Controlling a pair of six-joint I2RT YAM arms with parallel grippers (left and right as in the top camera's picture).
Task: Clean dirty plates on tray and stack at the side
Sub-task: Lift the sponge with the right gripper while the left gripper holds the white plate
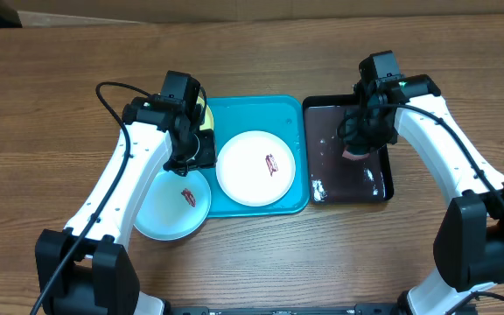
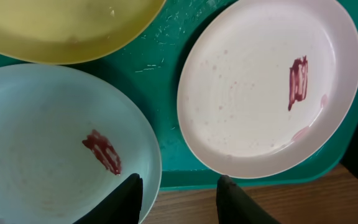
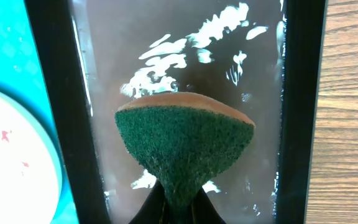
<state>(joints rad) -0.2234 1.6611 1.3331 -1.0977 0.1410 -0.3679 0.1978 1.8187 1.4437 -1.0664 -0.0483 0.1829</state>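
Note:
The turquoise tray [image 1: 296, 114] holds the white plate [image 1: 255, 168], which has a red-brown smear. The pale blue plate [image 1: 169, 210], also smeared, overlaps the tray's front left corner and sticks out over the table. The yellow-green plate [image 1: 205, 112] is mostly hidden under my left arm. In the left wrist view I see the blue plate [image 2: 42, 143], the white plate [image 2: 260, 87] and the yellow-green plate [image 2: 61, 25]. My left gripper [image 2: 179, 200] is open, well above the blue plate's rim. My right gripper [image 3: 178, 208] is shut on a green sponge [image 3: 185, 143] over the black tray.
The narrow glossy black tray [image 1: 315, 109] stands right of the turquoise tray and holds water with white glints of light; it also shows in the right wrist view [image 3: 297, 93]. Bare wooden table [image 1: 42, 105] lies to the left, right and front.

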